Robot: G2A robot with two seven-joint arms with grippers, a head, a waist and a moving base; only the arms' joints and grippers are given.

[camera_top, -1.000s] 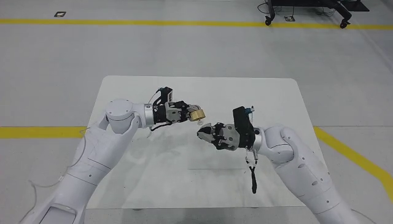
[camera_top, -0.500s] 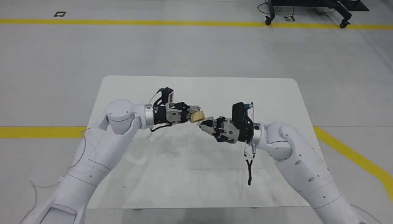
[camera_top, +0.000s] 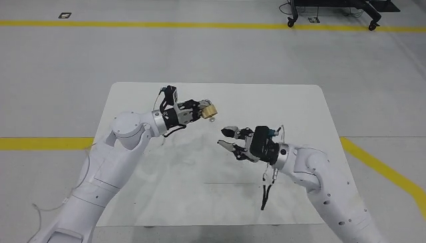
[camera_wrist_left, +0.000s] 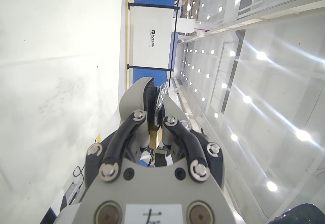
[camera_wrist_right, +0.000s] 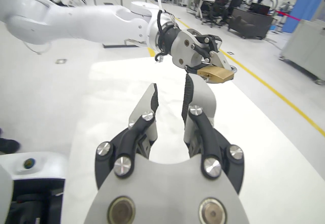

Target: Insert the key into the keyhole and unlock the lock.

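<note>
A brass padlock (camera_top: 210, 111) hangs in the air above the far middle of the white table (camera_top: 286, 103), with my left gripper (camera_top: 200, 110) shut on it. Its brass body (camera_wrist_left: 155, 137) sticks out from between the fingers, and a silver loop (camera_wrist_left: 162, 94) reaches toward the fingertips. From the right wrist I see the lock (camera_wrist_right: 215, 75) sticking out under the left gripper (camera_wrist_right: 218, 62). My right gripper (camera_top: 225, 136) hovers a short way from the lock, nearer me. It (camera_wrist_right: 170, 85) stands open, nothing between its fingers, pointing at the lock.
A black cable (camera_top: 266, 193) hangs from the right forearm over the table's near right part. The table's far edge lies just beyond the lock. Grey floor with yellow lines (camera_top: 200, 24) surrounds the table.
The right gripper was right at the lock half a second ago; it has drawn back toward me and stands open. The left gripper carried the lock up and toward the far edge.
</note>
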